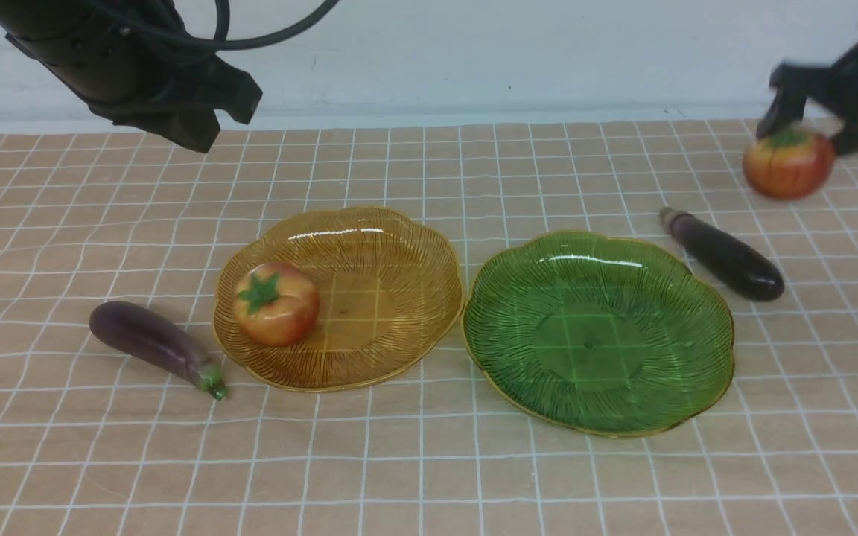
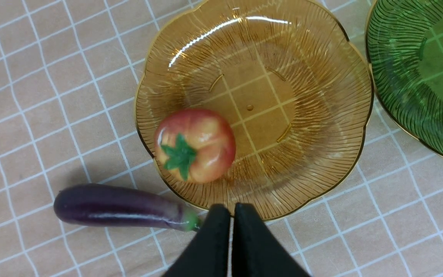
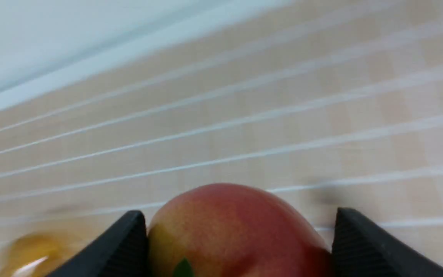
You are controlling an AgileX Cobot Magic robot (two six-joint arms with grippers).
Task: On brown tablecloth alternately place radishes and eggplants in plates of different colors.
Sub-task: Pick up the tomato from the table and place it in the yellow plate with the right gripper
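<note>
Brown tablecloth point(image 1: 429, 461) underlies everything; wrist views alone settle grips: right gripper point(image 3: 238, 213) clamps a radish point(image 3: 237, 238) by its sides, left gripper point(image 2: 232, 209) is pinched together.

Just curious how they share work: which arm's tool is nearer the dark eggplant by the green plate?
Right. The right tool grips a radish just beyond the dark eggplant; the left tool hangs by the amber plate, past the green plate.

White-gridded tan tablecloth point(image 1: 429, 476); ribbed amber plate point(image 1: 399, 246), green plate point(image 1: 600, 402); red-orange radishes point(image 1: 276, 304); dark-purple eggplants point(image 1: 150, 339).
</note>
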